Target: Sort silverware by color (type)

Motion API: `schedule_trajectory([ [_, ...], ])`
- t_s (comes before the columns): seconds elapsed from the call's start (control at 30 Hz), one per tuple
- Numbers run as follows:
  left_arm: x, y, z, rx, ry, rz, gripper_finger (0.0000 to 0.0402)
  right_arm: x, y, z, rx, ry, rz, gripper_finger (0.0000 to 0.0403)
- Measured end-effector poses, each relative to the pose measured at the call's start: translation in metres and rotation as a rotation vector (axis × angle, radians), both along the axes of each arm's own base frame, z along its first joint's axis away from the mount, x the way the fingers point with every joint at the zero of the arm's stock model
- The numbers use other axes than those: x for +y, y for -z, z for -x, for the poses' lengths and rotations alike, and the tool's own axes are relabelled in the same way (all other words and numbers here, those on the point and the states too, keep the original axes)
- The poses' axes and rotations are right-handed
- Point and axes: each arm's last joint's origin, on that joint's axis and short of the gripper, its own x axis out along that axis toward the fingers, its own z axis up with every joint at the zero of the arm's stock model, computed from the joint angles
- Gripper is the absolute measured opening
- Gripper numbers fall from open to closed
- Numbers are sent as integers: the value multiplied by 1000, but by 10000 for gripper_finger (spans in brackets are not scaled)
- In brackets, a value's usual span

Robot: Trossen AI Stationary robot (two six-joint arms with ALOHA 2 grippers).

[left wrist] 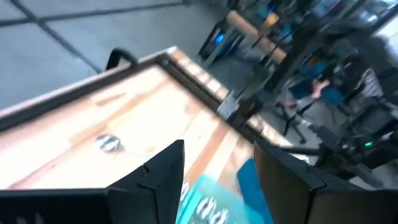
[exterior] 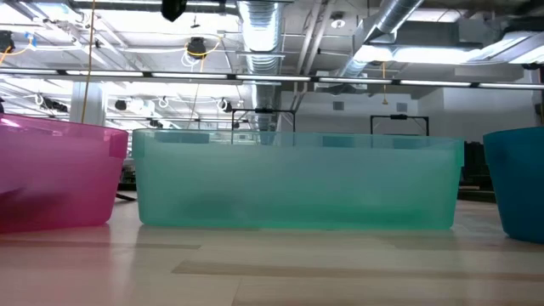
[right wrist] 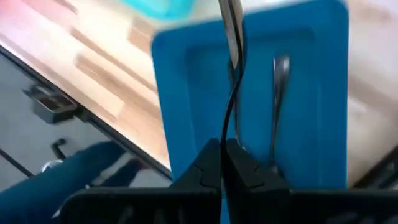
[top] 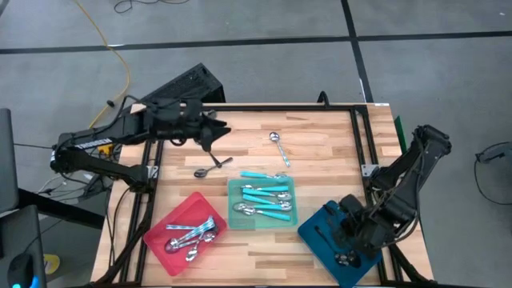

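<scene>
My right gripper [right wrist: 222, 163] is shut on a dark spoon [right wrist: 233, 68] over the blue tray [top: 320, 228] at the near right. A second dark spoon [right wrist: 278, 99] lies in that tray. My left gripper [left wrist: 224, 180] hovers open and holding nothing above the table's far left [top: 216, 134]. On the bare wood lie a dark spoon [top: 212, 167] and a silver-bowled spoon [top: 278, 149]. Turquoise-handled spoons [top: 266, 200] lie in the teal tray [top: 234, 216], and shiny silver ones [top: 192, 236] in the red tray [top: 172, 220]. My right gripper pinches the dark spoon's thin handle [right wrist: 229, 127] between its two fingers. The fingers point steeply down, along the spoon. The spoon reaches out beyond the fingertips over the blue tray's floor; whether its far end touches the tray I cannot tell.
The three trays stand in a row along the near edge, seen in the low view as red [exterior: 55, 174], teal [exterior: 297, 178] and blue [exterior: 518, 183]. Black frame rails [top: 360, 136] run along the table's right and far sides. Bare wood lies at the far middle.
</scene>
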Motion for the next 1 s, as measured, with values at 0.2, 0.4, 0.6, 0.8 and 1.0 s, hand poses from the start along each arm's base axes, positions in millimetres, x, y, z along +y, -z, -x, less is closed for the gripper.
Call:
schedule_trajectory([
  [0.2,-8,2,0,37,-26,-54,176,10,12,-5,139,-4,-68,21],
  [0.4,-15,0,-7,-6,-61,-57,176,24,32,-16,193,25,-40,21],
  [0.6,-17,0,-10,-36,-10,26,176,37,58,-25,259,63,18,21],
  [0.8,-17,0,-10,-40,-15,38,176,50,81,-34,318,13,26,21],
  [1.0,-19,3,-17,-55,3,51,176,51,91,-34,368,-11,52,21],
])
